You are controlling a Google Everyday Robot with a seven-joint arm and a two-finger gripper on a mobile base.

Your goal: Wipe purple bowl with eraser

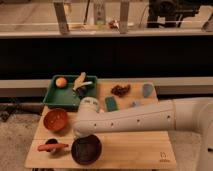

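Purple bowl (86,149) stands on the table (142,150), just under the gripper (83,133). If the gripper is open or clamped, I cannot tell. Probably the approach step; next it must descend carefully into the bowl.

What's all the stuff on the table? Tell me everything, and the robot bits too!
table: one, light wood, middle of the view
tray: one, green, back left of the table
ball: one, orange, tray's back left corner
bits: a few, yellow, white and dark, tray's right side; too blurry to name
pile: one, brown, back middle
cup: one, blue-grey, back right
block: one, teal, right of the tray
orange bowl: one, orange-brown, in front of the tray
purple bowl: one, dark purple, front edge
stick: one, red-orange, front left
arm: one, white, reaching in from the right
gripper: one, at the arm's end, just above the purple bowl, mostly hidden
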